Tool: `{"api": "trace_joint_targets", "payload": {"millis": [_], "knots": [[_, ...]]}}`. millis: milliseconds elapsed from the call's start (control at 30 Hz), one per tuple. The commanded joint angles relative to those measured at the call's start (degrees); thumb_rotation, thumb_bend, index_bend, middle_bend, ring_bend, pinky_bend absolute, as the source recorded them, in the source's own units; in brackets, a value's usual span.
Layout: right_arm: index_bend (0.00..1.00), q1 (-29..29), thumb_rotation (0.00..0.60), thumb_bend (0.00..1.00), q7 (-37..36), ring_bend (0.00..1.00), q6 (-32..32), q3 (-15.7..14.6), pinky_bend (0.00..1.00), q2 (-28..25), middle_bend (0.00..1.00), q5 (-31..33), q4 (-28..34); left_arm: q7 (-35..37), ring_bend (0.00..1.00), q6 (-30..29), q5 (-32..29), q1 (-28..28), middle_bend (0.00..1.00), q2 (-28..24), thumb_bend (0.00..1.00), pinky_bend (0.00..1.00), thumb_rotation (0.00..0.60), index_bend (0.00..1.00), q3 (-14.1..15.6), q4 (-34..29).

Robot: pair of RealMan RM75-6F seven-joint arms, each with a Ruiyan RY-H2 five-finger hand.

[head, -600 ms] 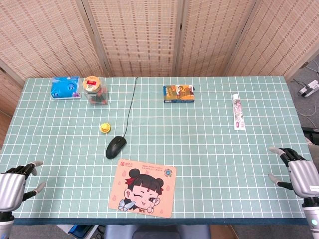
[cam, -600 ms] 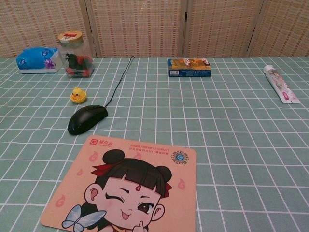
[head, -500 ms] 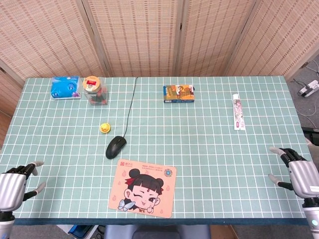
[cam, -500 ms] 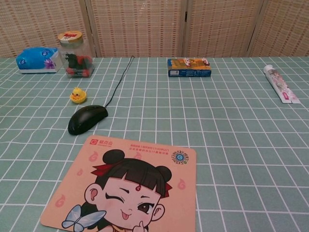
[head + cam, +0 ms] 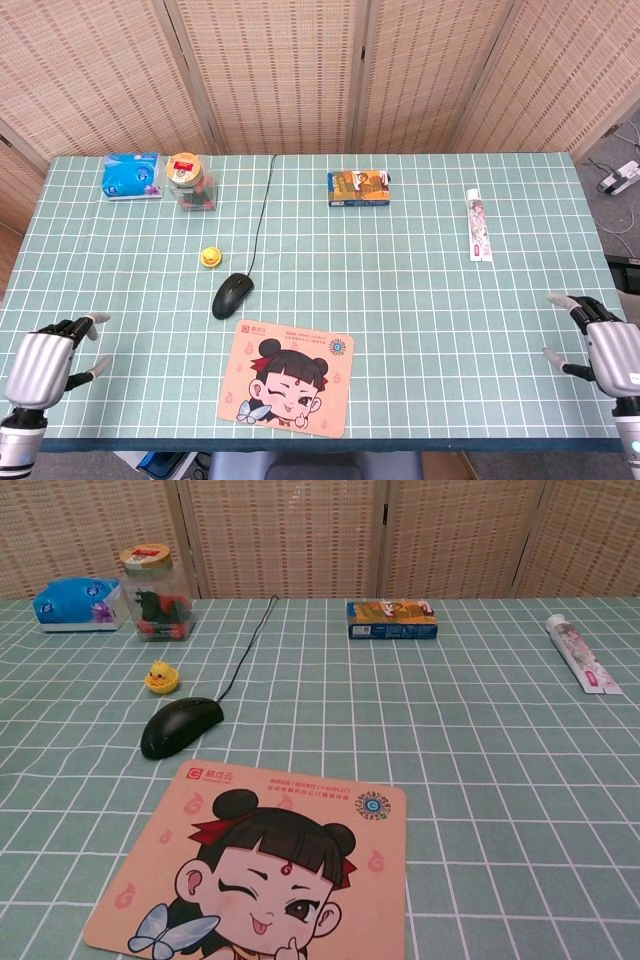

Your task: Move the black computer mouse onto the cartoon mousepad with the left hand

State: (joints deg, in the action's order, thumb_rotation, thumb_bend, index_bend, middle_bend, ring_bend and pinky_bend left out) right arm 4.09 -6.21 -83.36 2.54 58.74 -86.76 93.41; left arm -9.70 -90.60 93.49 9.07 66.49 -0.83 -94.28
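Black computer mouse (image 5: pixel 232 294) lies on the green checked surface (image 5: pixel 420 290), just beyond the far left corner of the cartoon mousepad (image 5: pixel 288 377); in the chest view I see a narrow gap between the two. Its cable (image 5: pixel 259 215) runs toward the far edge of the surface.

I see the left robot hand (image 5: pixel 45 363) at the near left corner of the surface, fingers apart and holding nothing, well apart from the mouse. The right robot hand (image 5: pixel 608 350) sits at the near right edge, fingers likewise spread and empty. Neither robot hand appears in the chest view.

Other items:
- yellow duck toy (image 5: pixel 210 257), near the mouse on its far side
- glass jar (image 5: pixel 187 180) with a yellow lid, beside a blue tissue pack (image 5: pixel 131 175)
- printed box (image 5: pixel 359 187), far centre
- tube (image 5: pixel 478 224), right side
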Motion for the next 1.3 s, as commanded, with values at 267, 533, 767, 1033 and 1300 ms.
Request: {"api": "trace_joint_targets", "payload": {"millis": [267,533,767,1033,1300], "knots": [[0.24,-0.52,0.600,0.14,-1.42,0.22,-1.10,0.16,0.44,-0.53,0.29,-0.20,-0.17,-6.83,0.91,8.55,-1.73,7.06,0.74,-1.27,0.01,1.00,0.600,0.39,-4.91,-9.90],[0.24,-1.06,0.600,0.14,-3.26,0.22,-2.15,0.10,0.44,-1.13,0.29,-0.75,-0.43,-14.27,1.00,18.41,-7.94,14.24,1.00,1.18,0.01,1.00,0.600,0.25,-8.73,-14.21],[0.23,-1.48,0.600,0.14,-5.42,0.22,-2.99,0.22,0.44,-1.70,0.29,-0.98,-0.96,-21.07,1.00,22.95,-16.46,20.05,1.00,8.71,0.01,1.00,0.600,0.11,-12.22,-11.53],[0.23,-1.56,0.600,0.14,-7.19,0.22,-3.04,0.34,0.44,-2.10,0.29,-0.94,-1.53,-28.41,1.00,24.22,-22.74,24.60,1.00,16.93,0.00,1.00,0.600,0.02,-13.09,-6.57],[0.24,-1.75,0.600,0.14,-8.05,0.22,-3.36,0.35,0.44,-2.34,0.29,-1.12,-1.71,-32.92,1.00,24.50,-27.20,27.49,1.00,22.95,0.00,1.00,0.600,0.01,-12.36,-2.66]]}}
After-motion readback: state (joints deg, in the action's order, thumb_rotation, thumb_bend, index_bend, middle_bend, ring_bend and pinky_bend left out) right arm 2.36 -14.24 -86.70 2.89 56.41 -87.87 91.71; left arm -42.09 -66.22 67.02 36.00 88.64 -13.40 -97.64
